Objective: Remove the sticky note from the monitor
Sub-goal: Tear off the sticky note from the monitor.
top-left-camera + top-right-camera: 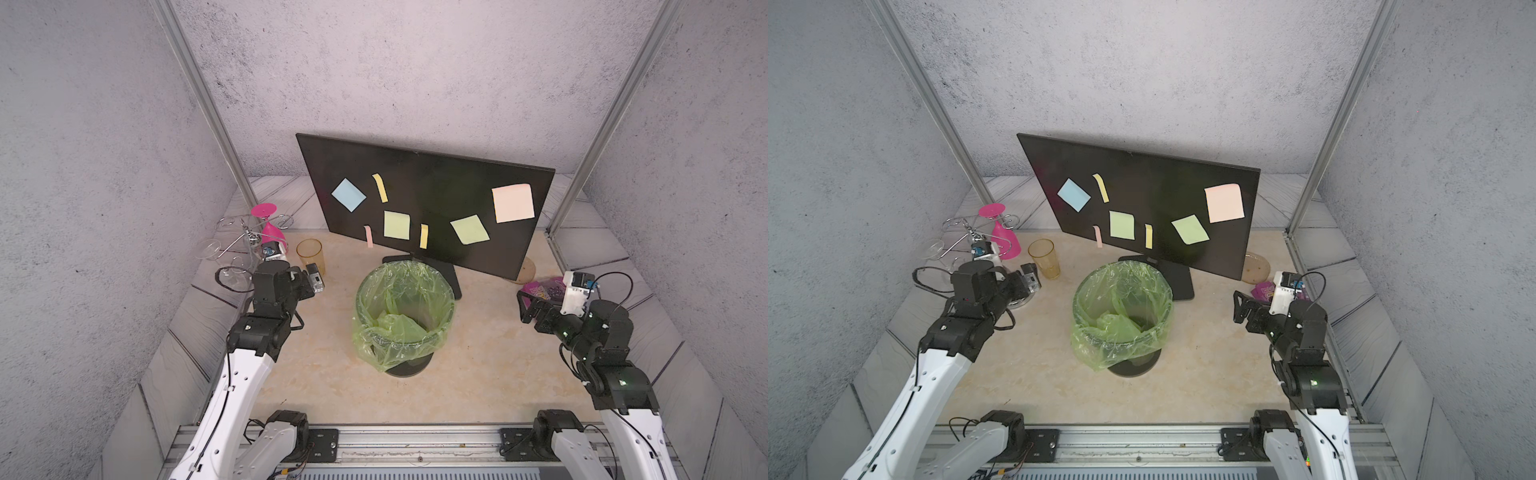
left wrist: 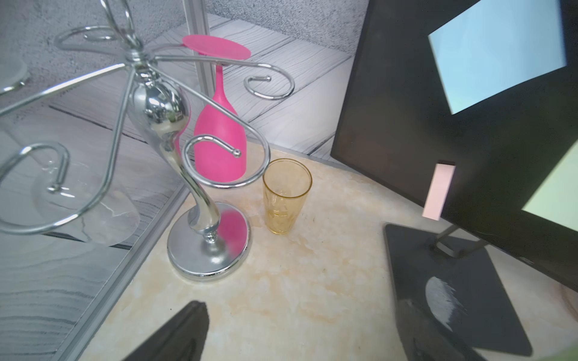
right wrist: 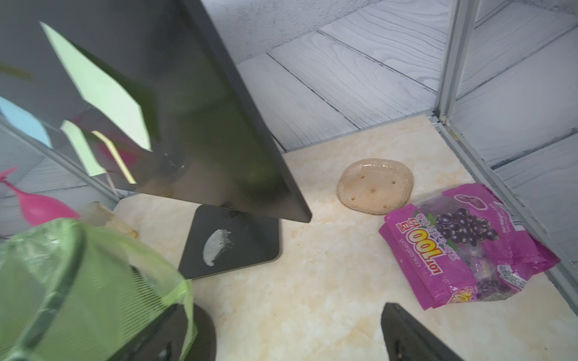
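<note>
Monitor (image 1: 436,178) with sticky notes (image 1: 513,203) behind green-bagged bin (image 1: 360,303); left hand (image 2: 300,309), right hand (image 1: 524,307) wide.

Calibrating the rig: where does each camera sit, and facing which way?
Top view: overhead at the rear, facing down at the monitor; left arm, right arm show.
Top view: alongside, same aim; monitor, both arms.
Left wrist: faces glass rack; left end effector fingers show.
Right wrist: faces purple bag; right end effector finger shows.
Both wrists share the monitor base.
</note>
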Tool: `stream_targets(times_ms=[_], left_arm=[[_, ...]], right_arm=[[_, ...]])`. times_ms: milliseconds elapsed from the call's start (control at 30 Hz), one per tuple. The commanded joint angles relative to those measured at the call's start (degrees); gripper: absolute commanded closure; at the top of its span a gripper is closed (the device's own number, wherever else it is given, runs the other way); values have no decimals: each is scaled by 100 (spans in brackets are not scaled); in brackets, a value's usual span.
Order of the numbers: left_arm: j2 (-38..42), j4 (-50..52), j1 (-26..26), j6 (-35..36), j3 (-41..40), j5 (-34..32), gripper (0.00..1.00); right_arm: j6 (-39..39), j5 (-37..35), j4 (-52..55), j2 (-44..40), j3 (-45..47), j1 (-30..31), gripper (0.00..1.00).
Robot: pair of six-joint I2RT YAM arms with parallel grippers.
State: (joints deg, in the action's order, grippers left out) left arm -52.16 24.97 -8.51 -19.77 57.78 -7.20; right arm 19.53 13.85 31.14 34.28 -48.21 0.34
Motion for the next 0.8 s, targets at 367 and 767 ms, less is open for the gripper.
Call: stream_targets(times_ms=[367, 767], left_arm=[[-644, 1003, -36, 255, 1648, 3313, 0], [-881, 948, -41, 386, 1723, 3784, 0]], right_arm=[[1236, 2066, -205, 1422, -2406, -6, 12], [1870, 1784, -1275, 2464, -3275, -3, 21]])
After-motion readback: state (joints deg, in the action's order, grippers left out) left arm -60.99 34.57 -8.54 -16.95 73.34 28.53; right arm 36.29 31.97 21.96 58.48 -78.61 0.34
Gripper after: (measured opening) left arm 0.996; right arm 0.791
